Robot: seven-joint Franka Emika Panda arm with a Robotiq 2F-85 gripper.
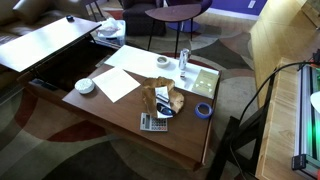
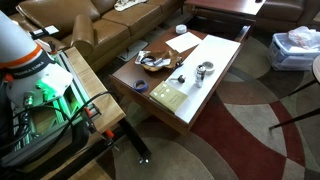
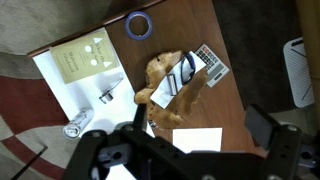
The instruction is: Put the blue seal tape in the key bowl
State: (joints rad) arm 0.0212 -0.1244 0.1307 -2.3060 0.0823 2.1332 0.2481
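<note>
The blue seal tape [image 3: 139, 25] lies flat on the brown table near its end; it shows in both exterior views [image 1: 204, 110] [image 2: 141, 87]. The key bowl [image 3: 170, 85], tan-brown and lumpy, sits mid-table with things in it, and shows in both exterior views [image 1: 163, 97] [image 2: 155, 61]. The tape is a short way from the bowl, not touching it. In the wrist view my gripper [image 3: 185, 140] hangs high above the table over a white paper, open and empty. The gripper is out of sight in both exterior views.
A calculator [image 3: 210, 62] lies beside the key bowl. A green-and-white book [image 1: 200, 78], a drink can and a small white roll of tape stand on the far side. A white bowl [image 1: 85, 86] and paper [image 1: 117, 84] lie at the other end.
</note>
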